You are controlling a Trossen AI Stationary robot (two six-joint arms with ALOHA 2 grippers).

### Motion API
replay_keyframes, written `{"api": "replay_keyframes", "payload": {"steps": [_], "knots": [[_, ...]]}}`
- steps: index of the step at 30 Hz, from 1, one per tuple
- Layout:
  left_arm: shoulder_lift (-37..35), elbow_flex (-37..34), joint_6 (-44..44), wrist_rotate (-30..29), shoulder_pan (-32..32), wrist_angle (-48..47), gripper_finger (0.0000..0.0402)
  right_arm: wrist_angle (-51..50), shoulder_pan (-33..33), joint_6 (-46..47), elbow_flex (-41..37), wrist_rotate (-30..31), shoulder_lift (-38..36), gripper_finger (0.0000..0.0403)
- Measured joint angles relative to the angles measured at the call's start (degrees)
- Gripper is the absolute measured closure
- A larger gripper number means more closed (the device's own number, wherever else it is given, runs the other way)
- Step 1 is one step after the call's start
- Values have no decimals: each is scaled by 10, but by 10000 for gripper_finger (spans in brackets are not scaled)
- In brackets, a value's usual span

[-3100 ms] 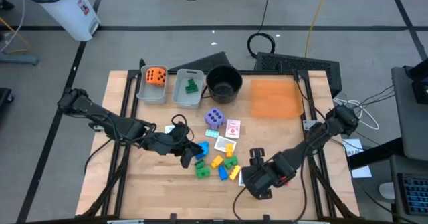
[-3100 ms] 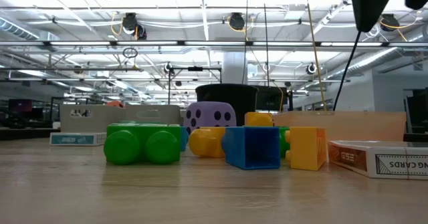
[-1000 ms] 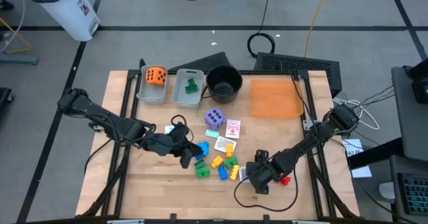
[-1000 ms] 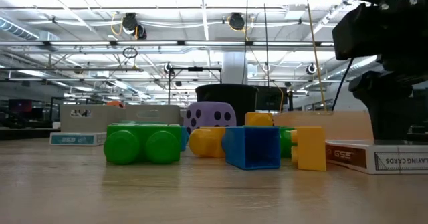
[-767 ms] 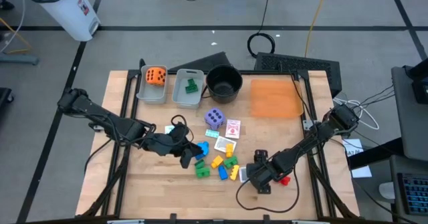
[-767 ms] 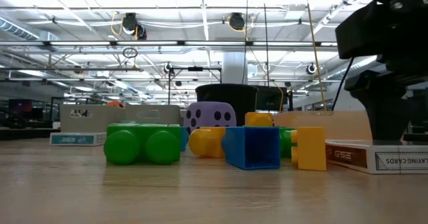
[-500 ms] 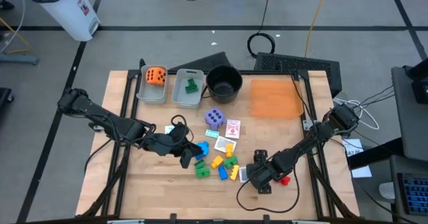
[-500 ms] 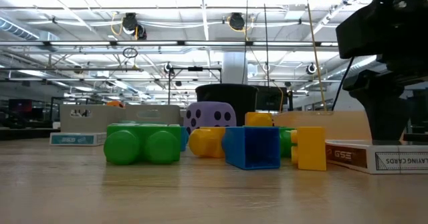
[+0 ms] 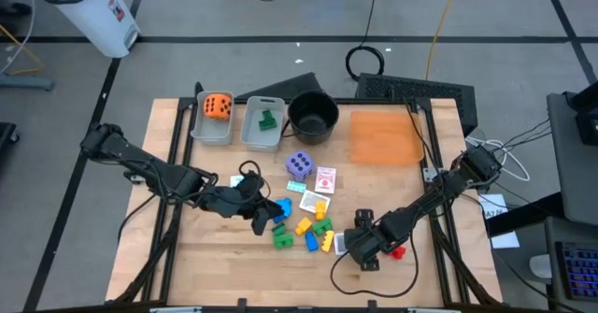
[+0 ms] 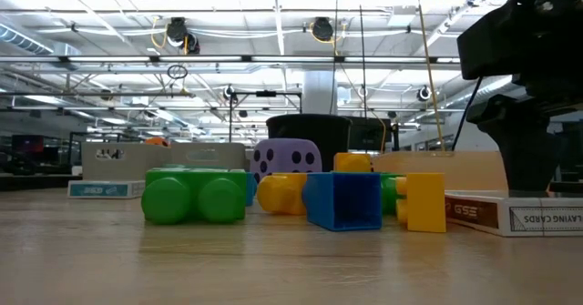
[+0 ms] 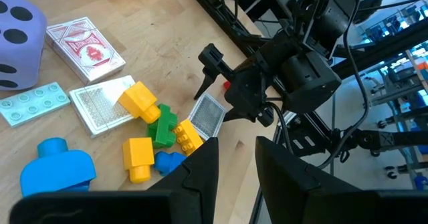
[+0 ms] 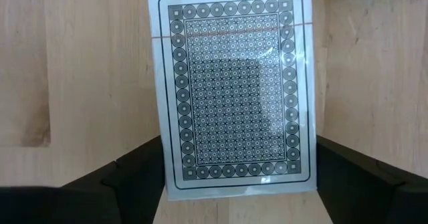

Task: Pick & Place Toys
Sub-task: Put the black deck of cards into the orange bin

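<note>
My right gripper (image 9: 346,244) is open and points down over a black-patterned, white-edged card pack (image 12: 237,90) that lies flat on the table near its front right. One finger stands beside each long side of the pack. The low view shows the gripper (image 10: 533,182) right above the pack (image 10: 510,216). My left gripper (image 9: 263,218) is slightly open and empty beside a blue block (image 9: 280,207). Yellow, green and blue blocks (image 9: 313,231) lie between the grippers. A purple die (image 9: 299,164) and a red card pack (image 9: 325,179) lie farther back. My right gripper comes at the card pack from above, its fingers (image 12: 134,174) alongside the pack's two long edges (image 12: 164,164) near one short end. The pack lies flat on the table. I cannot tell whether the fingers touch it.
Two grey bins stand at the far left: one (image 9: 213,117) holds an orange die, the other (image 9: 263,124) a green block. A black pot (image 9: 312,115) and an orange mat (image 9: 384,135) lie at the back. More cards (image 9: 313,201) lie by the blocks.
My right gripper has come down over the card pack and still moves slowly. The left arm and the toys have kept still.
</note>
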Motion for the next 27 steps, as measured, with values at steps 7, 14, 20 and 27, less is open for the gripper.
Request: {"api": "replay_keyframes", "payload": {"steps": [7,14,20,27], "knots": [[0,0,1,0,0,0,298,-6,0,0,-1,1,-43,86],[0,0,1,-2,1,0,298,-6,0,2,0,3,-127,86],[0,0,1,-2,1,0,298,-12,-6,8,0,45,-208,86],[0,0,7,-2,14,6,298,-52,-68,3,0,90,-289,85]]}}
